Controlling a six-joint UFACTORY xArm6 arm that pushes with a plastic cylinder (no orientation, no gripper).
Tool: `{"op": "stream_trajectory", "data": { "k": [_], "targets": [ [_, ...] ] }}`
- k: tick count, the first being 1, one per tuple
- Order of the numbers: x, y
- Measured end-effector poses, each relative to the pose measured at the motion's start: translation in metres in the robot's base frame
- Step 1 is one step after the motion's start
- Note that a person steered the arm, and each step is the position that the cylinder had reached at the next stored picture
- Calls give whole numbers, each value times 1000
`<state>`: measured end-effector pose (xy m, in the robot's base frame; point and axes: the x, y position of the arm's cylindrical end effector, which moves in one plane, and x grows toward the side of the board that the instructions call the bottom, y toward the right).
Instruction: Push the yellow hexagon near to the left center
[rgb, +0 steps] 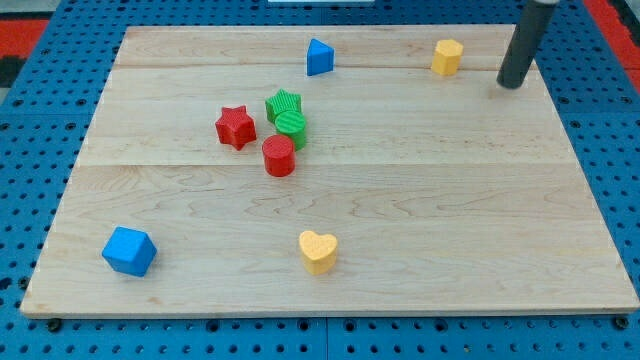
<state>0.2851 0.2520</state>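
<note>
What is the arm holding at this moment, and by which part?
Nothing is held. My tip rests on the board, apart from every block, just to the view's right of the yellow hexagon.

Only a straight dark rod (524, 45) in view, round in section, charcoal to near black, smooth and matte, with a faint paler sheen along one side. Plain, blunt tip (511, 85), same dark colour. No visible cables, screws or markings.
</note>
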Motion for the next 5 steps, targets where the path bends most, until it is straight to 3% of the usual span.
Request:
{"op": "stream_trajectory", "data": {
  "k": [1, 3, 5],
  "targets": [
    [-30, -2],
    [-32, -162],
    [0, -187]
  ]
}}
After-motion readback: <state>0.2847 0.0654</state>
